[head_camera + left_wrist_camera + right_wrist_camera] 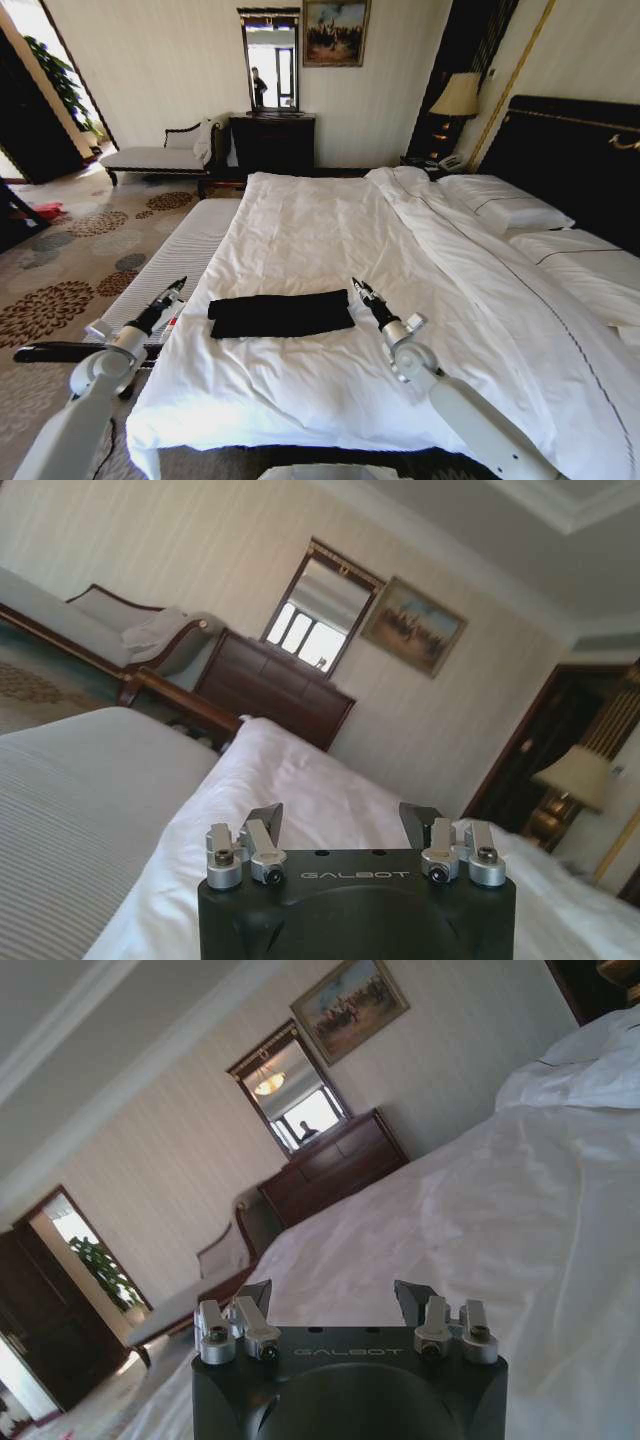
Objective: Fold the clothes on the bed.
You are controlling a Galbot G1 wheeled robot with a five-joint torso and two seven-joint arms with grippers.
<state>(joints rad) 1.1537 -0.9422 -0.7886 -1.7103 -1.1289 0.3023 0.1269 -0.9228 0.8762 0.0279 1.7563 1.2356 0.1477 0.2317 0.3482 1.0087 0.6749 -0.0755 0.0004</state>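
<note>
The clothes point(280, 313) are a black garment folded into a long flat band, lying crosswise on the near part of the bed point(330, 225). My left gripper point(178, 287) hovers just off the band's left end, over the bed's edge, open with nothing in it. Just off the band's right end, my right gripper point(358, 288) is also open and holds nothing. In the left wrist view the left gripper point(342, 825) has its fingers spread wide above the white duvet point(300, 790). The right gripper point(333, 1300) shows the same wide gap over the duvet point(500, 1210).
A grey striped mattress or bench point(180, 260) lies along the bed's left side. Pillows point(505, 210) and a dark headboard point(570, 150) are at the right. A chaise point(150, 157), a dark dresser point(272, 140) and a lamp point(458, 97) stand at the far wall.
</note>
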